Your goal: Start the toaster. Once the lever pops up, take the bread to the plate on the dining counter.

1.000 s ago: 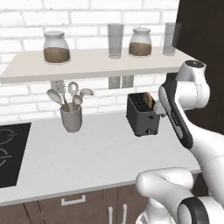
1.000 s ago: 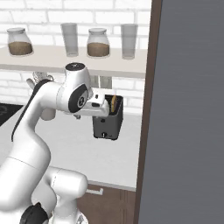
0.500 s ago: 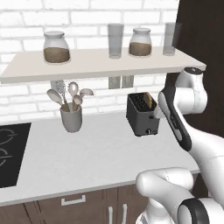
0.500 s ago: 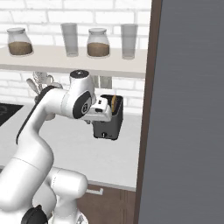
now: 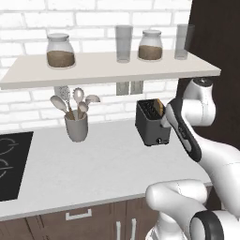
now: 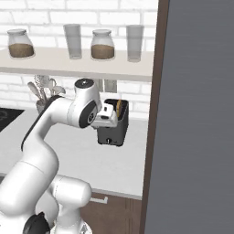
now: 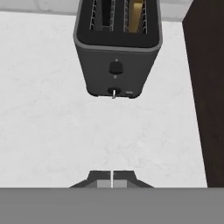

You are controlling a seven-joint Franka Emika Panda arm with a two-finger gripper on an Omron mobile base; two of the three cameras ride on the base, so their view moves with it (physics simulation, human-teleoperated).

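Note:
The black toaster [image 7: 116, 43] stands on the pale worktop near the brick wall, also seen as the toaster [image 5: 151, 124] and the toaster [image 6: 114, 130]. The tan bread [image 7: 137, 15] sits upright in its right slot, its top poking out as the bread [image 5: 159, 107]. A small lever [image 7: 113, 92] sits on the toaster's front, above a round knob. My gripper [image 7: 112, 178] is shut with nothing between its fingertips, held in front of the toaster and apart from it. The white hand [image 6: 106, 115] hovers beside the toaster's upper front. The plate and the dining counter are out of view.
A grey utensil cup [image 5: 76, 126] stands left of the toaster. A shelf [image 5: 108, 70] with jars and glasses hangs above. A black hob [image 5: 9, 164] lies at the far left. A tall dark cabinet panel [image 6: 196, 114] rises just right of the toaster.
The jaws have gone from open to shut, on nothing. The hand has shifted slightly lower in front of the toaster. Toaster and bread stay in place.

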